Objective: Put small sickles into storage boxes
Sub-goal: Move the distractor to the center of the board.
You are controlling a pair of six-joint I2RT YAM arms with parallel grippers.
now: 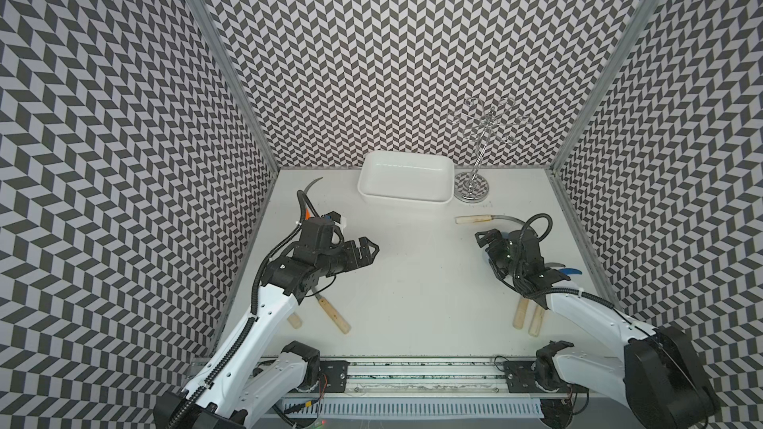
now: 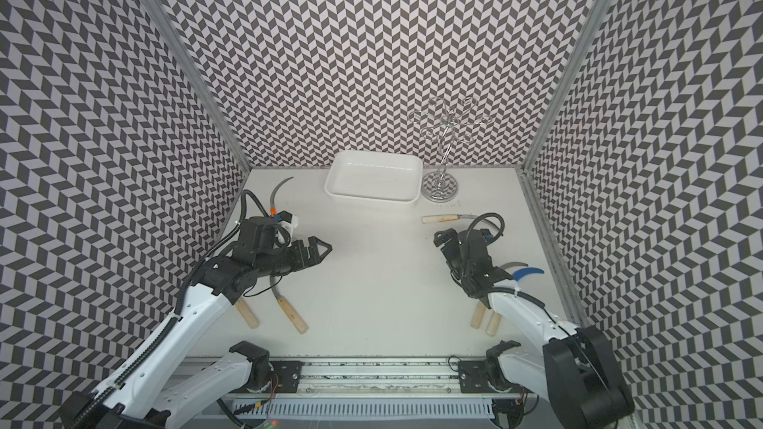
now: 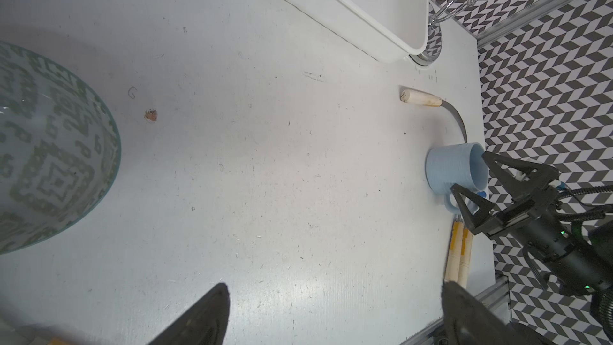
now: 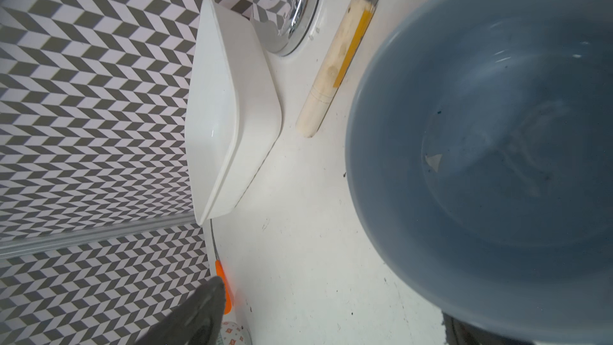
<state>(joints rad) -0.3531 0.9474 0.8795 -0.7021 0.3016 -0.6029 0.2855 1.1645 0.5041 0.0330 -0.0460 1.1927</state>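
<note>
No legible text or labels (only table [image 3: 265,160] scuffs)

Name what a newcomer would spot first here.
The black-and-white zigzag walls dominate all around the table. At the back of it sits an empty white tray, with a shiny chrome stand beside it on its right. Sickles lie scattered nearer the front, one with a blue blade at the right edge.

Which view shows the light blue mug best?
Left wrist: the light blue mug shows nearly whole, wall, rim and handle, by the open right gripper. Right wrist catches only its inside, close and cropped. In both top views the right arm hides it.
</note>
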